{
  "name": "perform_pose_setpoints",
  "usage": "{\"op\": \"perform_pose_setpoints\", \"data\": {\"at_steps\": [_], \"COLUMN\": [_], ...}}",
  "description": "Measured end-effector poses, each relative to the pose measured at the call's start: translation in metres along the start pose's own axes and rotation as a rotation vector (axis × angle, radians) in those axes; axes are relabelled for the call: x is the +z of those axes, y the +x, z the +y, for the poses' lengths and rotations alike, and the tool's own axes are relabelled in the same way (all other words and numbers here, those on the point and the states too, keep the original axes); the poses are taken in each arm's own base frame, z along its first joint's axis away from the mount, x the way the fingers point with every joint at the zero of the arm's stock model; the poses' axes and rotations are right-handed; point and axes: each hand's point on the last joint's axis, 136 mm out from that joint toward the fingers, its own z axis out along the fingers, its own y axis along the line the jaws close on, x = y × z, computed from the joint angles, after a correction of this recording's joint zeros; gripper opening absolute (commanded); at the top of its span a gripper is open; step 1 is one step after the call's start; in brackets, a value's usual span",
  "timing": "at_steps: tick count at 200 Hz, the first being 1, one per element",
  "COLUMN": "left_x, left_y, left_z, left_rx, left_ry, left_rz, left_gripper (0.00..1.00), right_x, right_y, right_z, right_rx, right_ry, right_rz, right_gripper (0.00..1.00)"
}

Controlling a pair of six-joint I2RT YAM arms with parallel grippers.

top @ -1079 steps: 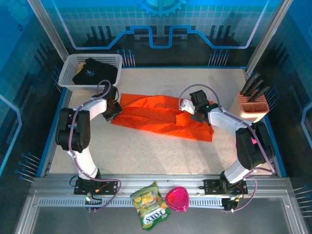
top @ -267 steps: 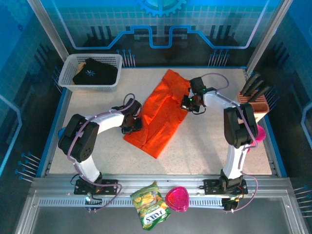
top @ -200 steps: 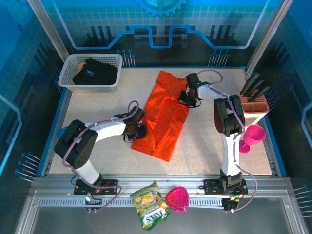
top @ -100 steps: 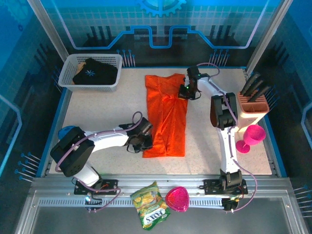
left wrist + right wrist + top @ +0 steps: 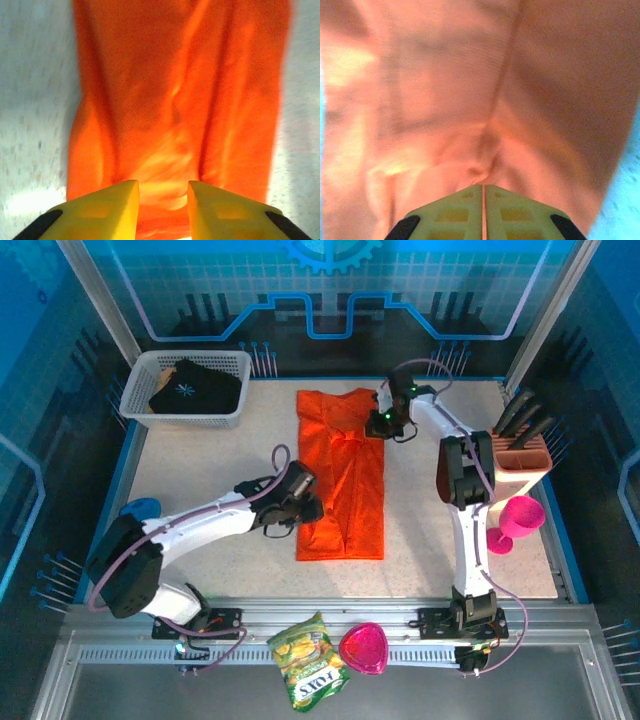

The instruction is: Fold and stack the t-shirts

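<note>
The orange t-shirt [image 5: 343,480] lies as a long folded strip running from the back of the table toward the front. My left gripper [image 5: 308,508] is in the air above the strip's left edge near its front end. In the left wrist view the left gripper [image 5: 163,186] is open, its yellow fingers [image 5: 107,205] apart over the orange t-shirt [image 5: 180,85]. My right gripper [image 5: 380,426] is at the strip's back right edge. In the right wrist view it [image 5: 483,187] is almost shut and empty, just over the orange t-shirt [image 5: 470,100]. The black t-shirt [image 5: 187,388] with its white starburst lies in the white basket [image 5: 135,405].
An orange rack [image 5: 520,458] holding black utensils stands at the right edge, with a pink cup [image 5: 516,514] in front of it. A yellow-green snack bag [image 5: 308,660] and a pink heart-shaped bowl [image 5: 362,648] sit on the front rail. A blue object [image 5: 140,508] lies at the left edge.
Both grippers swung the orange shirt from lying crosswise to lying lengthwise. In the last half second the left gripper drew back a little along the shirt's left edge; the shirt stayed put.
</note>
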Motion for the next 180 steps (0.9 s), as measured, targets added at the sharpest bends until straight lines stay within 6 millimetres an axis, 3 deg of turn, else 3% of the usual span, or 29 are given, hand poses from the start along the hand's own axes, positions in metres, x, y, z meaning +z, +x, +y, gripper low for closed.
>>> {"op": "perform_pose_setpoints", "data": {"at_steps": [20,41,55,65,78,100,114,135,155,180], "left_x": [-0.029,-0.064,-0.089,-0.107,-0.132,-0.157,-0.162,-0.161,-0.152,-0.128], "left_y": [-0.036,-0.072,-0.093,-0.107,-0.122,-0.127,-0.123,-0.107,-0.075,-0.014], "left_z": [-0.022,-0.042,-0.052,-0.059,-0.067,-0.074,-0.076,-0.083,-0.081,-0.059], "left_rx": [0.133,0.299,0.404,0.465,0.526,0.638,0.73,0.908,1.134,1.419], "left_ry": [0.033,0.058,0.061,0.064,0.088,0.124,0.134,0.159,0.197,0.22], "left_rz": [-0.145,-0.325,-0.455,-0.556,-0.684,-0.821,-0.844,-0.812,-0.724,-0.543], "left_gripper": [0.48,0.65,0.98,0.99,0.99,0.99,0.99,0.99,0.99,0.99], "right_x": [-0.067,-0.158,-0.212,-0.247,-0.273,-0.282,-0.271,-0.263,-0.256,-0.232], "right_y": [-0.012,-0.008,0.012,0.036,0.071,0.132,0.169,0.205,0.234,0.274], "right_z": [0.032,0.079,0.114,0.138,0.154,0.149,0.138,0.127,0.13,0.133], "right_rx": [-0.13,-0.327,-0.47,-0.58,-0.704,-0.88,-0.96,-1.062,-1.199,-1.342], "right_ry": [0.005,0.029,0.044,0.04,0.018,0.029,0.039,0.043,0.005,-0.063], "right_rz": [-0.123,-0.314,-0.442,-0.541,-0.633,-0.723,-0.722,-0.675,-0.597,-0.429], "right_gripper": [0.19,0.28,0.37,0.45,0.64,0.85,0.86,0.82,0.81,0.83]}}
